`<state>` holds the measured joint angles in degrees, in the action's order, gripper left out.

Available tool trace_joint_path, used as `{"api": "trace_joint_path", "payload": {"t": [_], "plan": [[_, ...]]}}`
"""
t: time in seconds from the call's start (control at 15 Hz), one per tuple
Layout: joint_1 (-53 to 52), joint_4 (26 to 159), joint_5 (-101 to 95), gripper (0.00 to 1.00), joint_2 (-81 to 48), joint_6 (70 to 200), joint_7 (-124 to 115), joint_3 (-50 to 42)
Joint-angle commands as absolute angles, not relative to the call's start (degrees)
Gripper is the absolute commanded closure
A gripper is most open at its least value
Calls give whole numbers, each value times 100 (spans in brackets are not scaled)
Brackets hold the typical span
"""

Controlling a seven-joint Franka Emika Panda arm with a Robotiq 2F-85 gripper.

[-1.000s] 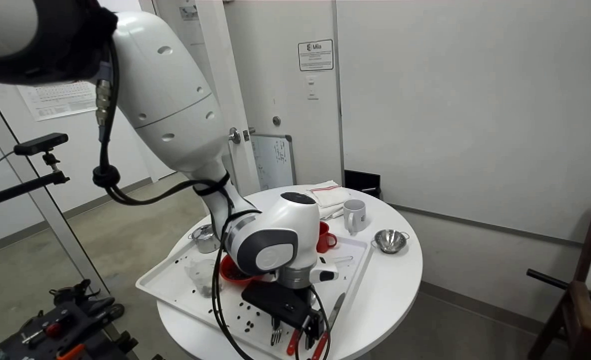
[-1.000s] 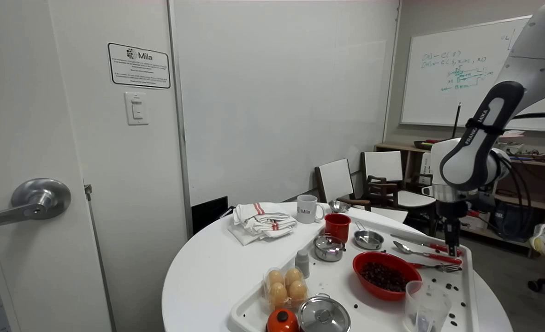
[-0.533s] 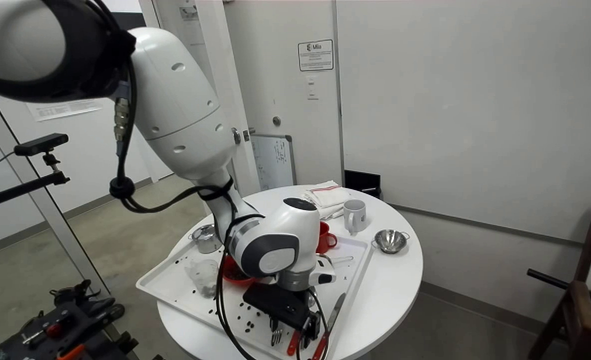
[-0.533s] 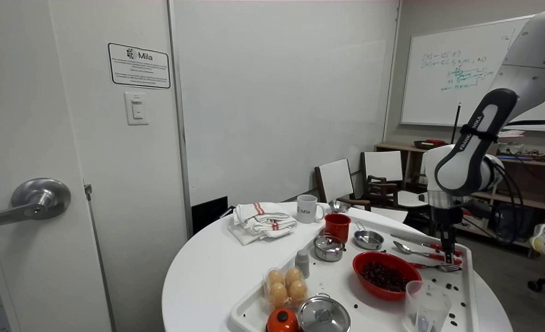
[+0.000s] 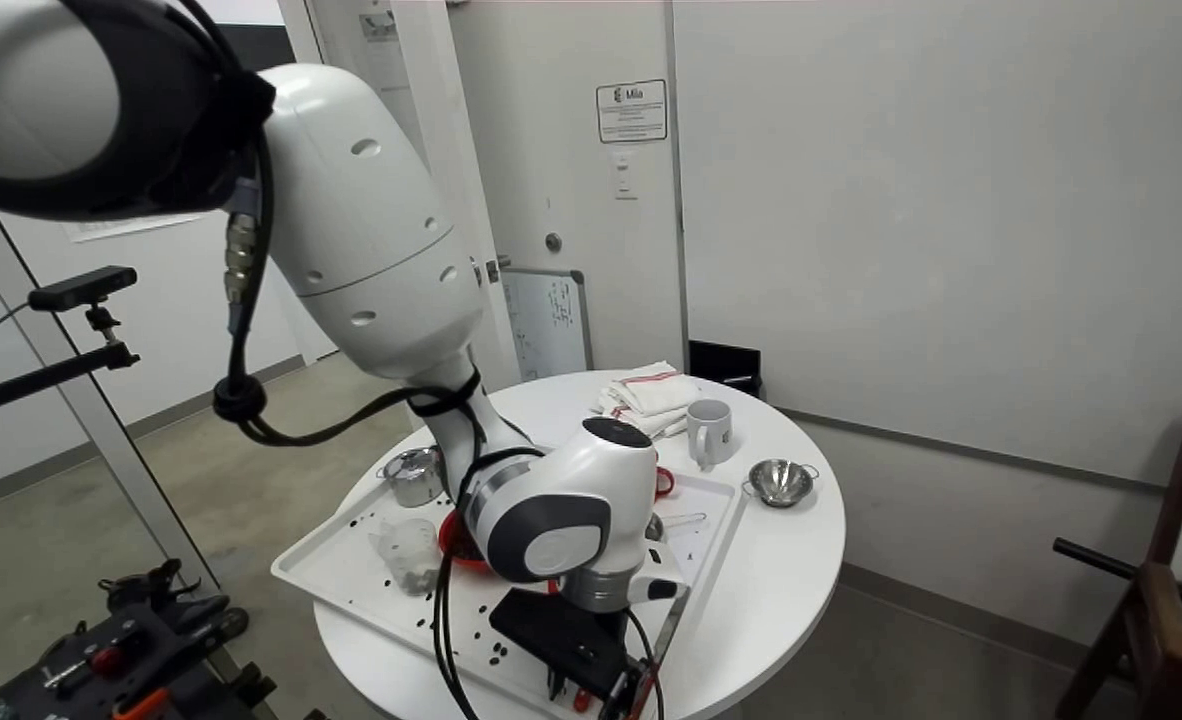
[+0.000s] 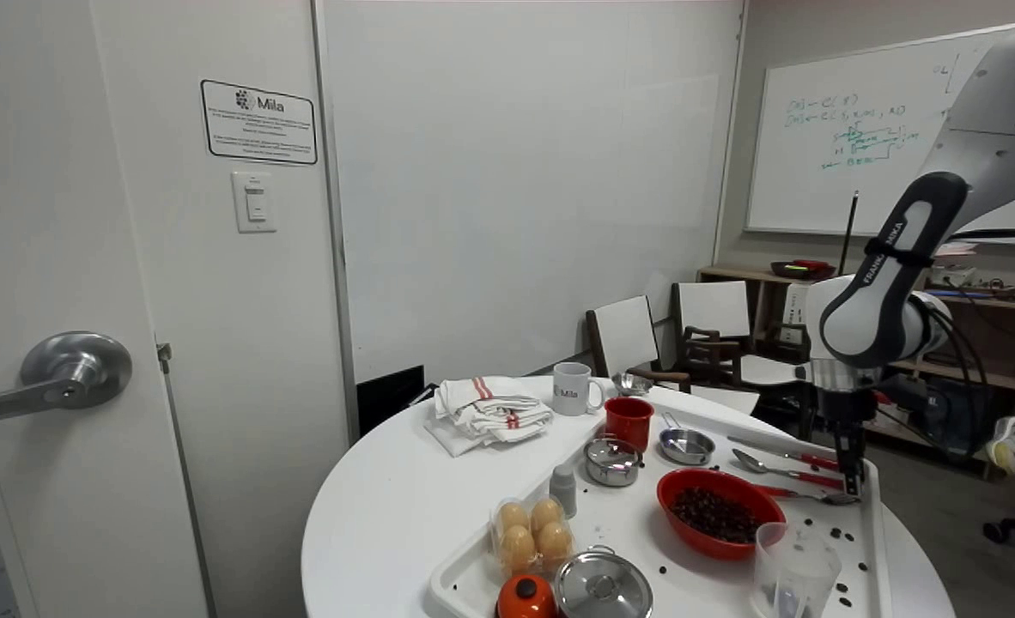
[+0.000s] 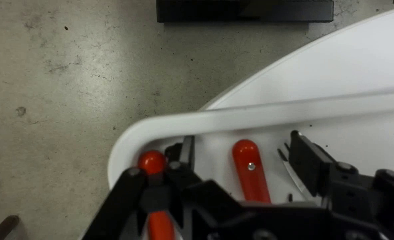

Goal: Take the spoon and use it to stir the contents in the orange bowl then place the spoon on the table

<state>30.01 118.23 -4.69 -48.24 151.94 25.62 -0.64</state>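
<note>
The spoon [image 6: 752, 462], silver with a red handle, lies on the white tray between a knife and a fork. My gripper [image 7: 248, 158] points down over its handle end. In the wrist view the red spoon handle [image 7: 251, 180] runs between the fingers, with a gap on both sides. Seen in an exterior view, the gripper [image 6: 853, 489] stands low at the utensils' ends. The orange bowl [image 6: 689, 536], holding dark beans, sits on the tray beside the fork; in an exterior view the arm partly hides it. The tray rests on the round white table [image 6: 404, 506].
A knife handle [image 7: 153, 162] lies close outside one finger and fork tines [image 7: 295, 176] beside the other. The raised tray rim [image 7: 183, 124] runs just past the fingertips. A clear plastic cup [image 6: 795, 575] and a red cup [image 6: 628, 425] stand on the tray.
The arm has come down, bringing the gripper low over the utensil handles. In the last half second it has also shifted towards the tray's edge. The dishes have stayed in place.
</note>
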Motion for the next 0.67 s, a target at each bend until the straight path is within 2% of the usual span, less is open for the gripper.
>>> {"api": "trace_joint_path", "payload": {"t": [0.0, 0.33, 0.4, 0.6], "plan": [[3090, 11755, -330, 58, -4845, 15102, 2769, -29], [3056, 11765, -357, 95, -4785, 15112, 2769, -48], [3046, 11770, -362, 96, -4772, 15106, 2768, -51], [3014, 11796, -377, 92, -4741, 15134, 2753, -63]]}}
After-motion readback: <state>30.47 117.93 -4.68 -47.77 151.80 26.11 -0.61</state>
